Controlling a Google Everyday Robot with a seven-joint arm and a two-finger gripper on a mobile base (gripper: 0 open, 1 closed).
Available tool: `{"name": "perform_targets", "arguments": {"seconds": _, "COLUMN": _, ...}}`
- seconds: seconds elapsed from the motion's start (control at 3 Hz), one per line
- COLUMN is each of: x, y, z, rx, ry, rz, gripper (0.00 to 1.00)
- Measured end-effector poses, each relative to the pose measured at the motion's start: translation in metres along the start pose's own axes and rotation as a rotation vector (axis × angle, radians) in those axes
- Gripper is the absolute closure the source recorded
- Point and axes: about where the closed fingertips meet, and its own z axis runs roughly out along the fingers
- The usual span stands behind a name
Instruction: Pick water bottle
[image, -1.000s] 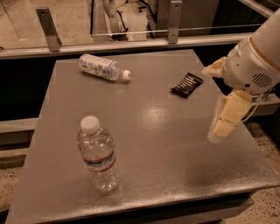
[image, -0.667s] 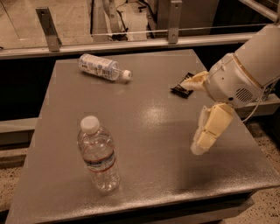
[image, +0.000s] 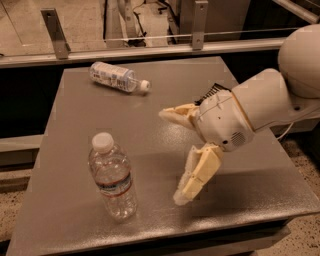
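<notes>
Grey table (image: 75, 115), matte top, seen from above and in front.

Water bottle (image: 114, 180) stands upright near the front left of the table. Clear ribbed body, white cap (image: 102, 142) on, thin red stripe around the middle. Nothing touches it.

Gripper (image: 171, 157) sits right of the bottle, over the middle of the table toward the front, near the bottle but apart from it. Its two cream fingers (image: 199, 170) are spread wide with nothing between them. Upper finger points left, roughly level. Lower finger angles down and left, its tip held clear above the tabletop. The gap between them faces the bottle's side.

White arm (image: 260, 107) enters from the right edge, wrist housing bulky and rounded, over the table's right half.

Second bottle (image: 114, 77) lies on its side at the far left of the table, wide printed label, white cap pointing right. Well apart from the gripper and from the standing bottle.

Small black object (image: 212, 92) on the far right of the table, mostly hidden behind the wrist; cannot tell what it is.

Metal rail (image: 150, 49) runs along the far edge, behind the table.
</notes>
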Motion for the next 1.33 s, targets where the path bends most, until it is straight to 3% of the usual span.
{"name": "perform_targets", "arguments": {"seconds": 0.67, "x": -0.045, "y": 0.020, "z": 0.063, "rx": -0.040, "ry": -0.224, "rz": -0.084, "gripper": 0.00}}
{"name": "perform_targets", "arguments": {"seconds": 1.0, "x": -0.062, "y": 0.029, "z": 0.090, "rx": -0.079, "ry": -0.285, "rz": -0.109, "gripper": 0.12}}
{"name": "perform_targets", "arguments": {"seconds": 1.33, "x": -0.069, "y": 0.035, "z": 0.105, "rx": -0.107, "ry": -0.313, "rz": -0.117, "gripper": 0.36}}
